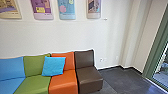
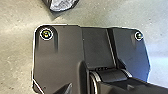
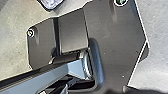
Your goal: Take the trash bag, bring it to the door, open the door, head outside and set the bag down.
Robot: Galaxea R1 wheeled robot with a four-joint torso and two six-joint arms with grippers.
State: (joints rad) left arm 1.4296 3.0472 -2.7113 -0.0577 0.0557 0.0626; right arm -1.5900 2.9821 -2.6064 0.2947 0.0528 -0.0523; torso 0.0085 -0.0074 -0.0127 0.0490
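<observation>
So there was a blue seat, then a green one, a blue cushion leaning across green and orange, brown, then a green frame. Crinkly dark-edged thing over the floor, maybe the bag. Couldn't tell either gripper's state.

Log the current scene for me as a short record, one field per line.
seating: blue seat, green seat, orange seat and brown seat, side by side
cushion: light-blue cushion, leaning across the green and orange backrests
wall: pale, with colourful posters above the seats
floor: dark floor beside the brown seat
right side: green frame beside glass
wrist views: crinkled, silvery thing with a dark edge; possibly the trash bag, cannot confirm
bag held: cannot tell
</observation>
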